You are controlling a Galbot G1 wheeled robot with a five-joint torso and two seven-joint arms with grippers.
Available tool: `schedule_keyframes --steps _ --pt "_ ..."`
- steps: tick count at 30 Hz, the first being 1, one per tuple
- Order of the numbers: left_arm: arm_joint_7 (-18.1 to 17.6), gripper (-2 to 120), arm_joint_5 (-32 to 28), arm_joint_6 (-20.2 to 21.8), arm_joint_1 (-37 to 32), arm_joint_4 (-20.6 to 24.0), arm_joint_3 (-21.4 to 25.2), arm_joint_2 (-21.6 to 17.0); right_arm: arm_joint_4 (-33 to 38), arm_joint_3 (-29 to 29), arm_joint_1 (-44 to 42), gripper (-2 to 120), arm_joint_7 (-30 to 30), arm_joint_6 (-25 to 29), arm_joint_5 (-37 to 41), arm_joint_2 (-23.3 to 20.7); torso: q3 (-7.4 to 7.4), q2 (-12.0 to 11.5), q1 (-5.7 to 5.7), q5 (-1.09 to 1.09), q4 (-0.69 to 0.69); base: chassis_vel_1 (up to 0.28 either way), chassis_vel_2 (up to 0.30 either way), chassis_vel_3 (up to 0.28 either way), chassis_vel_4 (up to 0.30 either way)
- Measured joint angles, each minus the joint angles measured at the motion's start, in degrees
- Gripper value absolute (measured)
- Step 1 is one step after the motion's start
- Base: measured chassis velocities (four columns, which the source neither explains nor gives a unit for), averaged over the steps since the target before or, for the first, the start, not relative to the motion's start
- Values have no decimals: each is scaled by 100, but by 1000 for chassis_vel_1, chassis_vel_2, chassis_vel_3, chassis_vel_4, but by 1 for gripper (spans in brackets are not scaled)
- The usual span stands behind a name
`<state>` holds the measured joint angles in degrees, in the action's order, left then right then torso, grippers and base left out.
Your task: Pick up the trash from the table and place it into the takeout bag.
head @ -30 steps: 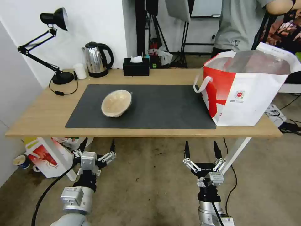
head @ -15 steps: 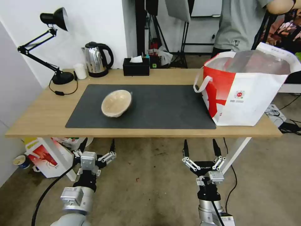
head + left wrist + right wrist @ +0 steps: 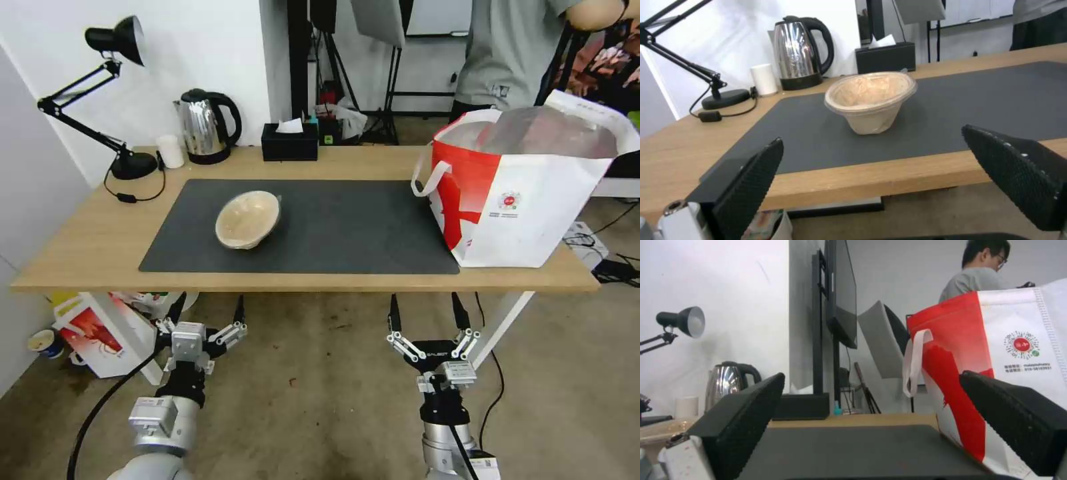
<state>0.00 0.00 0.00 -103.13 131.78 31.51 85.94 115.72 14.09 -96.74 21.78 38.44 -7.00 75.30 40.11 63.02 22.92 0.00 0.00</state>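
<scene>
While both end effectors hang spread wide and empty below the bench's (image 3: 80,260) near edge, left (image 3: 205,313) and right (image 3: 425,315), the beige shallow paper bowl (image 3: 247,219) stands upright on the dark grey mat (image 3: 347,227); probably light and crushable, best pinched at its rim; the boxy white-and-red takeout bag (image 3: 527,193) stands rightward.

We record a beige bowl (image 3: 247,219) on a dark grey mat (image 3: 347,227), itself on a light-wood table (image 3: 87,240). The bag (image 3: 527,187) is white with red panels, silver lining and a round red logo. Kettle (image 3: 205,127): steel and black. Lamp (image 3: 100,93) and tissue box (image 3: 289,143): black.
</scene>
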Motion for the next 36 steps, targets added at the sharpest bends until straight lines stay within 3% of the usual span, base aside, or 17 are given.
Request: schedule_keyframes --steps 28,36 --pt "12 100 -3 -14 9 -2 12 0 3 -2 -1 100 10 -8 0 0 0 0 0 0 0 0 0 0 0" --pt "559 100 -364 -763 324 -578 530 -39 3 -4 -1 100 11 -8 2 1 0 0 0 -2 0 0 0 0 0"
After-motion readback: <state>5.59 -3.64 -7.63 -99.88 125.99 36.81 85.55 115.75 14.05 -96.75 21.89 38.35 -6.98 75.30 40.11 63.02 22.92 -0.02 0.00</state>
